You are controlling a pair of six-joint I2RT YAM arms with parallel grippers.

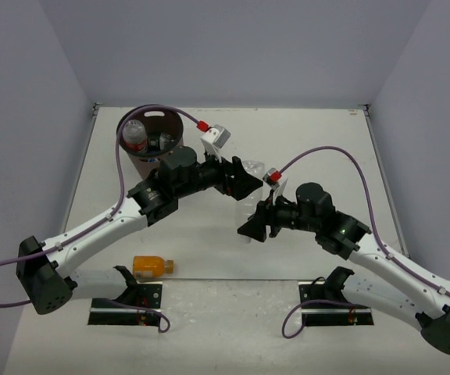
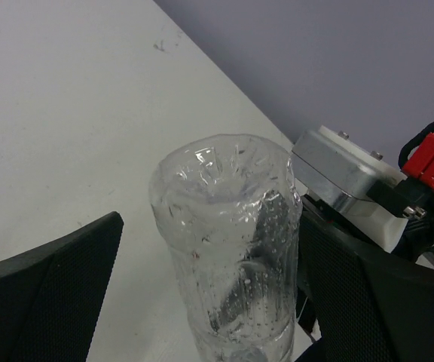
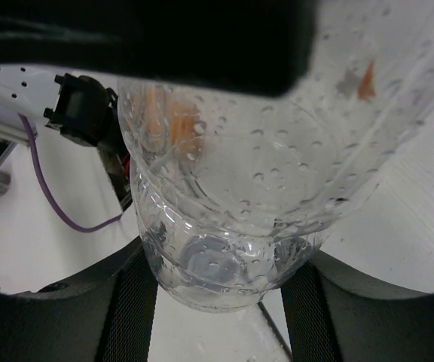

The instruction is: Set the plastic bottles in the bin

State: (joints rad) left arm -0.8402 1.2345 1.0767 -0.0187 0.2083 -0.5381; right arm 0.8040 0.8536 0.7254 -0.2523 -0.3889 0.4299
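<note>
A plain clear plastic bottle hangs above the table between the two arms. My right gripper is shut on it, and in the right wrist view both pads press its sides. My left gripper is open around the bottle's other end. Its right finger lies against the bottle and its left finger stands well apart. The dark brown bin stands at the back left, with a red-labelled bottle and a black-labelled one inside. An orange-filled bottle lies on the table near the left arm's base.
The right arm's camera block with its red plug sits just behind the bottle in the left wrist view. Purple cables loop over both arms. Walls close the table at the back and on both sides.
</note>
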